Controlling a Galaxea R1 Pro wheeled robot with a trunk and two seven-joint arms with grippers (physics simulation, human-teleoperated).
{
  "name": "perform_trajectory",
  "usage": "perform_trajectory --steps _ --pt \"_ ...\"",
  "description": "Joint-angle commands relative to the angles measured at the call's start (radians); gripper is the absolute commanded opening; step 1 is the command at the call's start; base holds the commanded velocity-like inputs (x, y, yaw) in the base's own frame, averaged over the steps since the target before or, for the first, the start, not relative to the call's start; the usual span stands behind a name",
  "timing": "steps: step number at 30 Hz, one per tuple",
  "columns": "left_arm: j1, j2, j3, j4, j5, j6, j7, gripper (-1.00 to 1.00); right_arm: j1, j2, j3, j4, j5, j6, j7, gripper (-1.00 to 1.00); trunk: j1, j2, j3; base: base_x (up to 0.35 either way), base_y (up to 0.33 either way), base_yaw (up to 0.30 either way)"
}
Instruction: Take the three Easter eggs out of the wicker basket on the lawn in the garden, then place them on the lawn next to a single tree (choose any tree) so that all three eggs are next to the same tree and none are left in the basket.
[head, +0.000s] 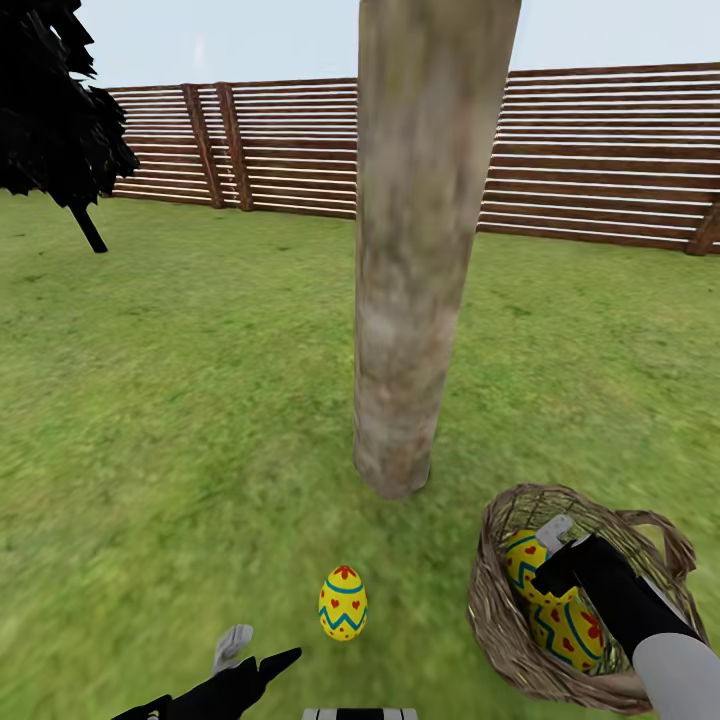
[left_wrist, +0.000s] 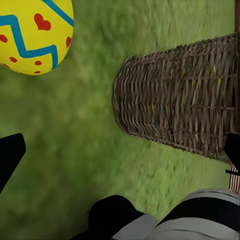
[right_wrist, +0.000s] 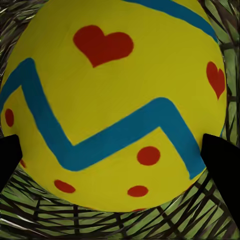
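Observation:
One yellow Easter egg (head: 343, 602) stands on the lawn (head: 180, 420) just in front of the pale tree trunk (head: 410, 300); it also shows in the left wrist view (left_wrist: 35, 35). Two more eggs (head: 520, 562) (head: 568, 632) lie in the wicker basket (head: 490, 610), right of the trunk. My right gripper (head: 552, 555) reaches down into the basket and is open, its fingertips (right_wrist: 11, 155) on either side of an egg (right_wrist: 115, 100). My left gripper (head: 258, 655) hovers open and empty low over the grass, left of the lone egg, with the basket's side (left_wrist: 175, 100) ahead.
A brown slatted fence (head: 600, 160) closes off the far side of the lawn. A dark, nearly black tree (head: 55, 110) stands at the back left. Open grass spreads to the left and behind the trunk.

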Motion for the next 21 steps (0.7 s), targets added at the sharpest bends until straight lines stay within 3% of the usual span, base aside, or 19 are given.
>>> perform_trajectory --steps 1,21 --pt "0.0 0.0 0.001 0.0 0.005 0.007 -0.001 1.0 0.0 0.0 -0.003 -0.001 0.011 0.002 0.01 -1.0 -0.004 0.007 0.002 0.0 0.0 0.0" --pt "0.0 0.001 0.001 0.026 0.002 0.004 0.001 1.0 0.0 -0.005 -0.003 0.058 0.011 0.032 0.016 -1.0 -0.081 0.147 0.065 0.0 0.0 0.0"
